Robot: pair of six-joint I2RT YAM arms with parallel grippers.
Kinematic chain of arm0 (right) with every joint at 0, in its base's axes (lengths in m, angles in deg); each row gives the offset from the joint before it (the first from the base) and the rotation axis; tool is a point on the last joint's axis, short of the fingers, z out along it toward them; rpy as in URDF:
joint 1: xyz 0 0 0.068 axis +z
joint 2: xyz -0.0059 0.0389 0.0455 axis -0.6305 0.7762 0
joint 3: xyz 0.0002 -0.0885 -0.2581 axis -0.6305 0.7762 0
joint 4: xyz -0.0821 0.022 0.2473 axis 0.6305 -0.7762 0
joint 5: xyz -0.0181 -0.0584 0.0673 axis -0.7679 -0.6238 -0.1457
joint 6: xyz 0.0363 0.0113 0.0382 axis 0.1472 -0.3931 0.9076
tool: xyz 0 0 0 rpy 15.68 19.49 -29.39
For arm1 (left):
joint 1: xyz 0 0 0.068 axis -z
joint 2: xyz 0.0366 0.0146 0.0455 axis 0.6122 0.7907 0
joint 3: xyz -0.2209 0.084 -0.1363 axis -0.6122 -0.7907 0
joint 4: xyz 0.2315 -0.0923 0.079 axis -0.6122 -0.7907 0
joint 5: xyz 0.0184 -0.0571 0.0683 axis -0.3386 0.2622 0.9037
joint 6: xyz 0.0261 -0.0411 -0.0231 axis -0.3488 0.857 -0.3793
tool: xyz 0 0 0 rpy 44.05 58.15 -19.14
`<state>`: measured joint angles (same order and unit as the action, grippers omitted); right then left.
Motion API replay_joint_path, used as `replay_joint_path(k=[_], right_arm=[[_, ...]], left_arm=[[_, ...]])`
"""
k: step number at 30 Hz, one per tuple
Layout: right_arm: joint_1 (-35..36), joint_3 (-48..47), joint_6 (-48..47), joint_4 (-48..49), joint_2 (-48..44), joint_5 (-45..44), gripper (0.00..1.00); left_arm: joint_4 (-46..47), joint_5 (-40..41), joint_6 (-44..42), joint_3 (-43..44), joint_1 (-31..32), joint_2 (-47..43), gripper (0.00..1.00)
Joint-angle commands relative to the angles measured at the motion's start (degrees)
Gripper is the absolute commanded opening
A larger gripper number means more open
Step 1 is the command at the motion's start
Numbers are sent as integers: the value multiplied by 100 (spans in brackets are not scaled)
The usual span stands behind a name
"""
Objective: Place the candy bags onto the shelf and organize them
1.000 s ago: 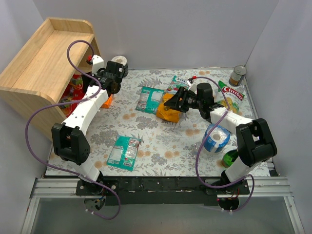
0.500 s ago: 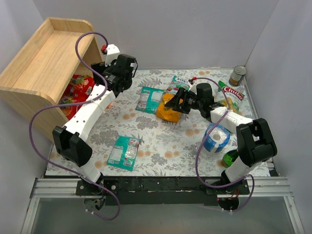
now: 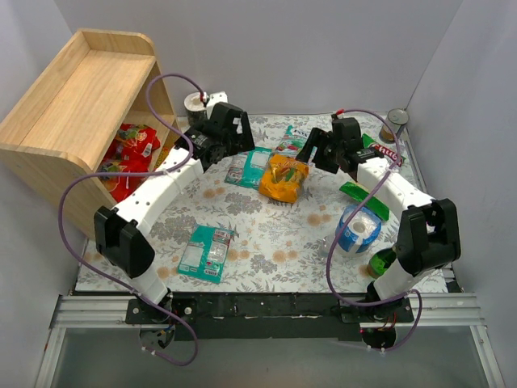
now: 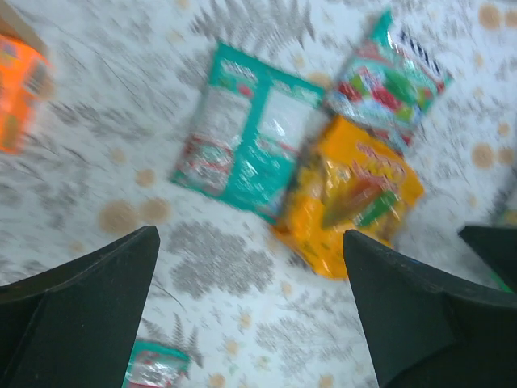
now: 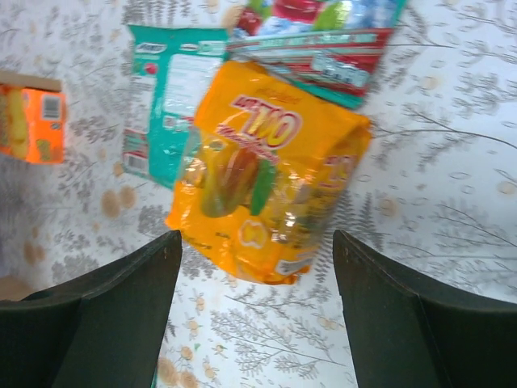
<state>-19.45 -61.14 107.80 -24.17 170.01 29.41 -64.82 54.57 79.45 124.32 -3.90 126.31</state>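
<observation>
An orange-yellow candy bag (image 3: 283, 178) lies flat mid-table, overlapping a teal bag (image 3: 245, 166); a teal-and-red bag (image 3: 291, 143) lies just behind it. Another teal bag (image 3: 205, 252) lies near the front. Red bags (image 3: 132, 145) sit inside the wooden shelf (image 3: 73, 105) at far left. My left gripper (image 3: 237, 139) is open and empty above the table left of the bags; its view shows the teal bag (image 4: 242, 153) and the orange-yellow bag (image 4: 351, 198). My right gripper (image 3: 311, 151) is open and empty just above the orange-yellow bag (image 5: 266, 186).
A green-and-white snack bag (image 3: 386, 151) lies partly under the right arm. A blue-and-white roll (image 3: 358, 230) and a green bottle (image 3: 381, 263) stand at front right, a tin can (image 3: 396, 121) at back right, a cup (image 3: 195, 103) beside the shelf. An orange candy bag lies left of the bags.
My left arm has swung from the shelf rightwards to above the bags. My right gripper has drawn back from the orange-yellow bag, which now lies flat.
</observation>
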Motion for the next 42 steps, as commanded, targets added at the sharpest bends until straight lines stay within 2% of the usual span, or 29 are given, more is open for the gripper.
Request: replay_joint_path(k=[1, 11, 16, 22, 30, 37, 41, 42], right_arm=[[-241, -173, -121, -537, -271, -420, 82], [-803, -85, -69, -924, -736, -104, 82], [-988, -146, -24, -1021, -851, 72, 82], [-1023, -85, 46, -1039, -930, 186, 81], [-1015, 12, 11, -1162, -1044, 169, 80], [-1015, 47, -68, -1355, -1132, 99, 79], [-1015, 135, -112, -1399, -1185, 72, 79], [-1015, 144, -121, -1390, -1202, 64, 79]], left_arm=[[781, -1891, 1331, -796, 131, 22, 98], [1897, -2358, 2062, -1412, 368, 699, 98], [1784, -2138, 2458, -1780, 632, 779, 98], [2354, -2033, 2976, -2081, 720, 893, 98], [2531, -1093, 4321, -2318, 904, 1314, 90], [3040, -987, 4840, -2344, 1001, 1754, 86], [3067, -969, 5025, -2327, 1010, 1991, 75], [3032, -960, 5034, -2309, 1010, 2009, 68]])
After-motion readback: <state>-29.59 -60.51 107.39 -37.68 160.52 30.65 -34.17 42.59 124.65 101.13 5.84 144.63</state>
